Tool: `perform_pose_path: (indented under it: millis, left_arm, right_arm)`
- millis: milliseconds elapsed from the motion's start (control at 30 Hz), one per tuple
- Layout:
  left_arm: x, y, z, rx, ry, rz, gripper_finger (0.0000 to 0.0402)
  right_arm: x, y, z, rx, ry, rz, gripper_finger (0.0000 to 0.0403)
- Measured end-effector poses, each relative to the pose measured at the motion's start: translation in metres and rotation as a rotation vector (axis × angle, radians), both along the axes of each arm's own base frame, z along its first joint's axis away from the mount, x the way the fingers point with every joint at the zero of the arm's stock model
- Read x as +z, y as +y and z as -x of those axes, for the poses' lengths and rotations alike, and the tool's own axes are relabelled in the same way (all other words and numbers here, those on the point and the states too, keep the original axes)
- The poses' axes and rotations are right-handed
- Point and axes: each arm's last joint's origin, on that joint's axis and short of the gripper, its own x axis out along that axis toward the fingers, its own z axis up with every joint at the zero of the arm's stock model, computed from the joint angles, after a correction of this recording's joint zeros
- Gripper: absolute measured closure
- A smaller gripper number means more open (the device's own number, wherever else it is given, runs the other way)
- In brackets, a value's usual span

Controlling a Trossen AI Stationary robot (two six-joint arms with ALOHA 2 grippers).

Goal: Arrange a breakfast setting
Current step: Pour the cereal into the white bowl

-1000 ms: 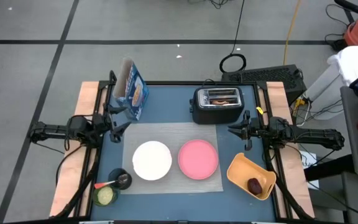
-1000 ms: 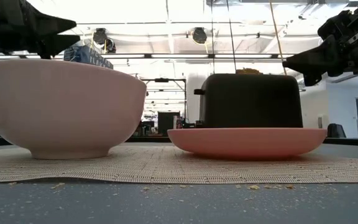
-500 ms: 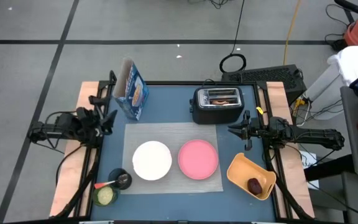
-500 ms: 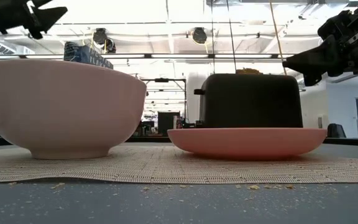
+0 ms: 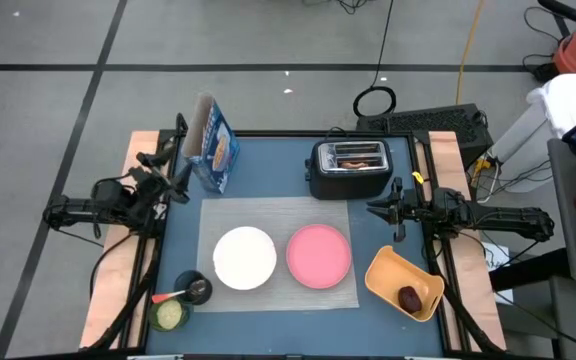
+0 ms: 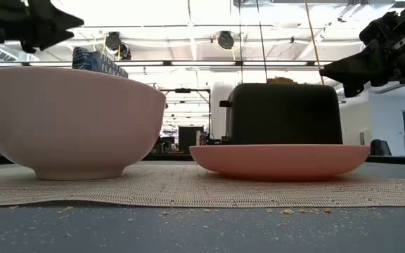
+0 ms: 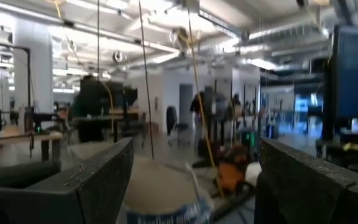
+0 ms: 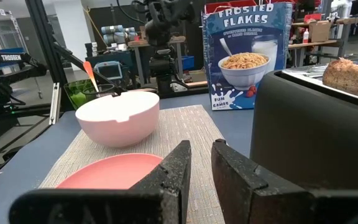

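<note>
The white bowl (image 5: 245, 257) and the pink plate (image 5: 319, 255) stand side by side on the grey mat (image 5: 278, 212). Brown toast (image 5: 358, 157) sticks up out of the black toaster's (image 5: 348, 178) slots. A small dark red fruit (image 5: 409, 297) lies in the yellow-orange dish (image 5: 393, 275). A spoon (image 5: 176, 294) rests in a small dark cup at the near left. My left gripper (image 5: 179, 179) is open and empty, raised beside the cereal box (image 5: 214, 148), whose top shows between its fingers (image 7: 160, 211). My right gripper (image 5: 373, 208) is shut and empty, near the toaster's right side.
A green cup (image 5: 170, 315) stands at the near left corner. The cereal box stands upright at the far left, the toaster at the far middle. Bare blue table (image 5: 268, 170) lies between box and toaster, and along the near edge.
My left gripper has drawn back from the mat's far left corner toward the table's left edge, risen, then gone toward the far edge and turned toward the cereal box. It has stayed open. My right arm has kept still.
</note>
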Motion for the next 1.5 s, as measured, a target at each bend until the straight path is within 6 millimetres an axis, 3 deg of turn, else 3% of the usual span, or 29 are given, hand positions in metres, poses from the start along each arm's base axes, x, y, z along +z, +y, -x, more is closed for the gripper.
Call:
perform_pose_path:
  millis: [1000, 1233, 1500]
  left_arm:
    - [-0.036, 0.002, -0.007, 0.074, 0.204, 0.220, 0.0055]
    - [-0.061, 0.002, -0.013, 0.083, 0.223, 0.269, 0.0055]
    - [-0.067, 0.003, -0.019, 0.125, 0.246, 0.304, 0.0055]
  right_arm:
    - [0.000, 0.000, 0.000, 0.000, 0.000, 0.000, 0.0344]
    - [0.000, 0.000, 0.000, 0.000, 0.000, 0.000, 0.0344]
    - [0.000, 0.000, 0.000, -0.001, -0.001, 0.001, 0.0344]
